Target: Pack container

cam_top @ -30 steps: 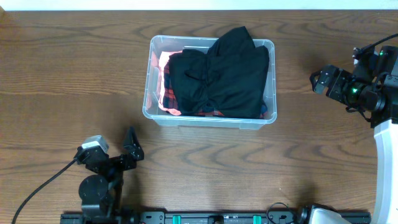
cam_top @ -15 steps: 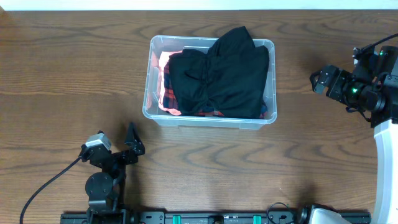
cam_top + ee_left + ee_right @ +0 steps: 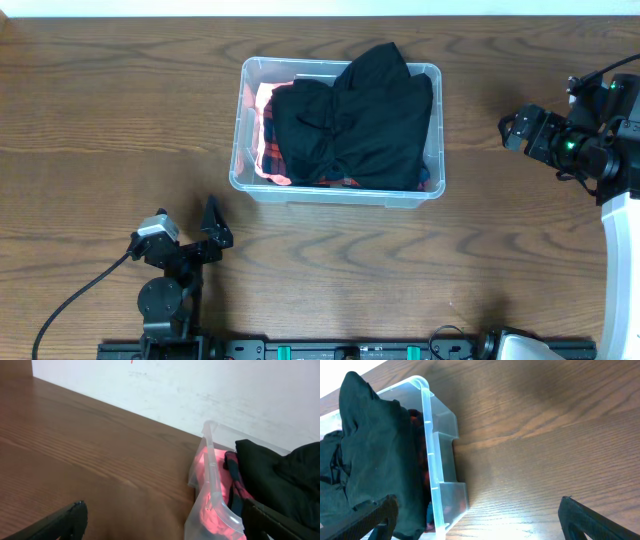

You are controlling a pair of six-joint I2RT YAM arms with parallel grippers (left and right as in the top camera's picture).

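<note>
The clear plastic container (image 3: 247, 130) sits at the table's middle back, filled with a black garment (image 3: 355, 120) over red plaid cloth (image 3: 268, 135). It also shows in the left wrist view (image 3: 212, 485) and the right wrist view (image 3: 437, 465). My left gripper (image 3: 213, 232) is open and empty, raised above the table in front of the container's left corner. My right gripper (image 3: 515, 130) is open and empty, to the right of the container and apart from it.
Bare wooden table (image 3: 100, 130) lies all around the container. A white wall (image 3: 200, 385) stands behind the table's far edge. A black cable (image 3: 70, 300) runs from the left gripper's camera. A rail (image 3: 350, 350) lines the front edge.
The left arm shifted slightly right and back between one second and half a second ago; since then nothing has moved. The right arm and container are unchanged.
</note>
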